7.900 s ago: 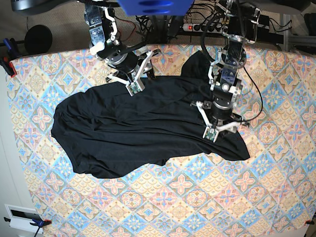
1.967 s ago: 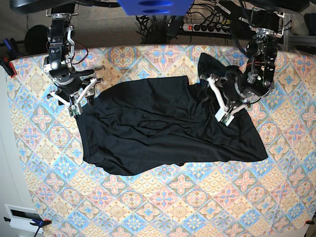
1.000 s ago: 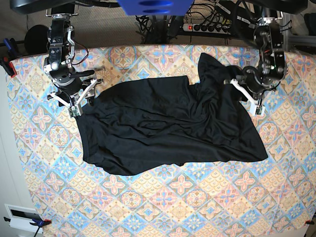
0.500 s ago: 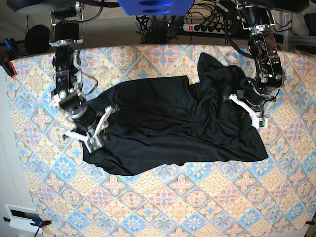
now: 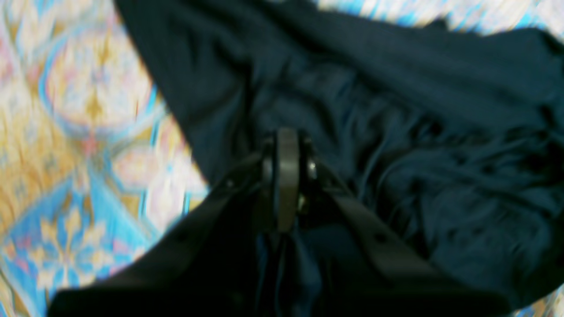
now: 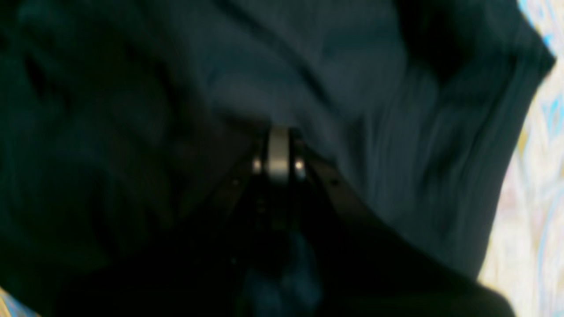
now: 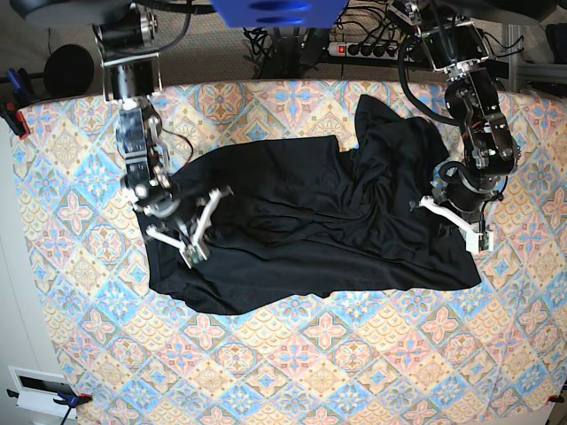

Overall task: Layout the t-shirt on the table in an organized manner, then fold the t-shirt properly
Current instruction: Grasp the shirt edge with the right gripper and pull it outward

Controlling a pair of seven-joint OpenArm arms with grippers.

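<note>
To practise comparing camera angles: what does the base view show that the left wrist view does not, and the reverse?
Only the base view shows the whole t-shirt spread on the table, both arms, the right gripper on the shirt's side, and the cables behind. Only the left wrist view shows, though blurred, the left gripper with jaws shut above the fabric. Both show black cloth and patterned tablecloth beside it.

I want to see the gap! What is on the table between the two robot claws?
Only the t-shirt: in the base view, black cloth fills the stretch between the right gripper and left gripper.
</note>
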